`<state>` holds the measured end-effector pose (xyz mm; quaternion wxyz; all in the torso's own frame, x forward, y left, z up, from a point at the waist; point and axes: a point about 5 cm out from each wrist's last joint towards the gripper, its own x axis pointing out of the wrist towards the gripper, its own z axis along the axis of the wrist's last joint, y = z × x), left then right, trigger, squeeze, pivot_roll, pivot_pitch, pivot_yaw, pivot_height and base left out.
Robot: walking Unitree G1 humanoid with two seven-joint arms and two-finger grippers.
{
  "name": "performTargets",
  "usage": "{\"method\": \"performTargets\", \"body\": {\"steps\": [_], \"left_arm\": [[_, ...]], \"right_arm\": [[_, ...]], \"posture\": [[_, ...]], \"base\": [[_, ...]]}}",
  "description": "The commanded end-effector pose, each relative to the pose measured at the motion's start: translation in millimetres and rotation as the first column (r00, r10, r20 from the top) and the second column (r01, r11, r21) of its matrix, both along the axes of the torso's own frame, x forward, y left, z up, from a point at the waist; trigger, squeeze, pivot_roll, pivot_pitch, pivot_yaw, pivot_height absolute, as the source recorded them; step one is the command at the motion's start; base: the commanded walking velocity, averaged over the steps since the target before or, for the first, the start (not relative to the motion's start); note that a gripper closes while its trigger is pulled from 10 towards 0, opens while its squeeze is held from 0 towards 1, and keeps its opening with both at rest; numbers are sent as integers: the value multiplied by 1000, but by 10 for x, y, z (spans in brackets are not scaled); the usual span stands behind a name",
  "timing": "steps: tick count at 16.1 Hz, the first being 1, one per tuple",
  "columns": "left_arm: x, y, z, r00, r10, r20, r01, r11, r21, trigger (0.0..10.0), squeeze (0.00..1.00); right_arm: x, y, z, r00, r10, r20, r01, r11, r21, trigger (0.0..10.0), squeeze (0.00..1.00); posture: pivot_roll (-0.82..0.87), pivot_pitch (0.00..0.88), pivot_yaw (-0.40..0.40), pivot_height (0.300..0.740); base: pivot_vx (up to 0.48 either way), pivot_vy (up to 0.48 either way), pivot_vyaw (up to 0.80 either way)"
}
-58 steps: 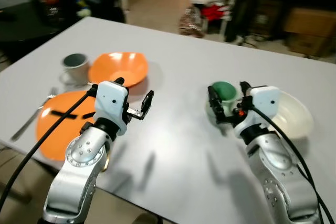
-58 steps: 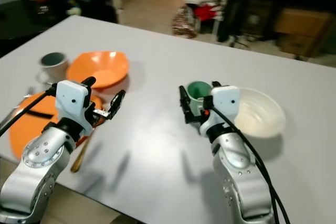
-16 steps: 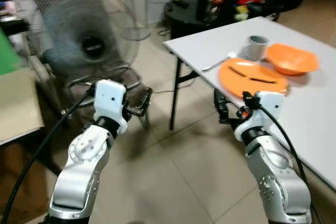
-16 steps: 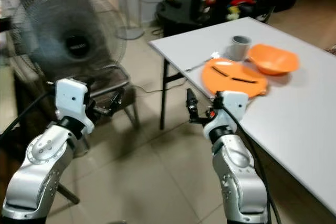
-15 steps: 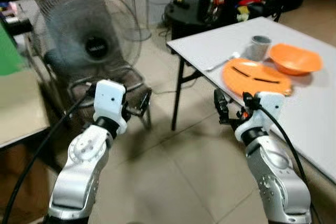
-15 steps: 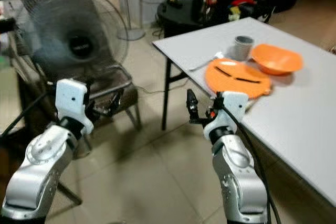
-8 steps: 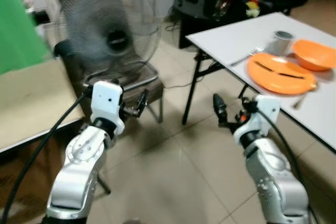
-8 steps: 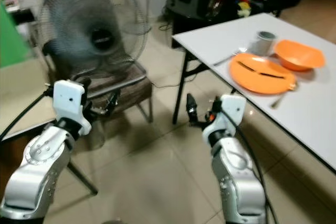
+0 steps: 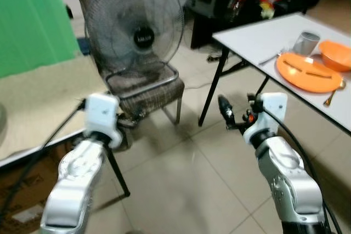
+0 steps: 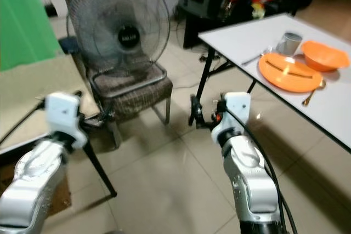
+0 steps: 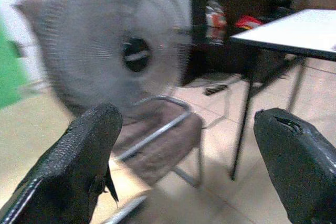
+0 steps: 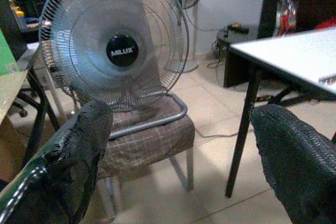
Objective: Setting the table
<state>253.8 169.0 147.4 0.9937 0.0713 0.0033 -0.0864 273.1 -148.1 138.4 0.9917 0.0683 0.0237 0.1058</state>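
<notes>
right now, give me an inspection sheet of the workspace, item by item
surface: white table off to the robot's right, seen from its corner; tiled floor under both arms.
job's things: orange plate with two dark sticks across it, orange bowl beyond it, grey cup, fork by the plate's far side, spoon at the near edge.
clutter: fan standing on a chair.
grippers: left gripper fingers open, holding nothing, raised toward the chair; right gripper fingers open, holding nothing, short of the table leg.
cables: black cables along both forearms; one on the floor behind the chair.
surroundings: green panel at left, dark shelving with bottles behind the table.
</notes>
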Motion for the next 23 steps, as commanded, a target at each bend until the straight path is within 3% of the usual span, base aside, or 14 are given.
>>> {"method": "performTargets", "body": {"steps": [1, 11, 16, 17, 23], "left_arm": [[1, -58, -3, 1000, -11, 1, 11, 1000, -9, 10000, 0], [49, -27, 101, 1000, -7, 29, 7, 1000, 9, 10000, 0], [57, -14, 127, 999, 6, 35, -6, 1000, 6, 10000, 0], [46, -2, 159, 999, -4, 44, 4, 1000, 4, 10000, 0], [59, 13, 216, 998, -44, 49, 43, 999, 28, 10000, 0]], "right_arm": [[7, -79, -9, 1000, -23, -1, 23, 1000, -4, 10000, 1000], [-25, -26, -33, 1000, -5, -13, 5, 1000, 13, 10000, 1000], [13, 24, -48, 999, -3, -33, 4, 999, 54, 10000, 1000], [0, 98, -46, 999, 39, -25, -38, 999, 37, 10000, 1000], [-17, 226, -77, 995, 94, -29, -92, 995, 42, 10000, 1000]], "posture": [[78, 0, -37, 740], [78, 0, -33, 740], [100, 0, -38, 740], [112, 0, -20, 740], [131, 0, -5, 740]], "base": [[0, 326, 0], [0, 325, 0], [0, 0, 0], [0, 0, 0], [88, 0, 757]]}}
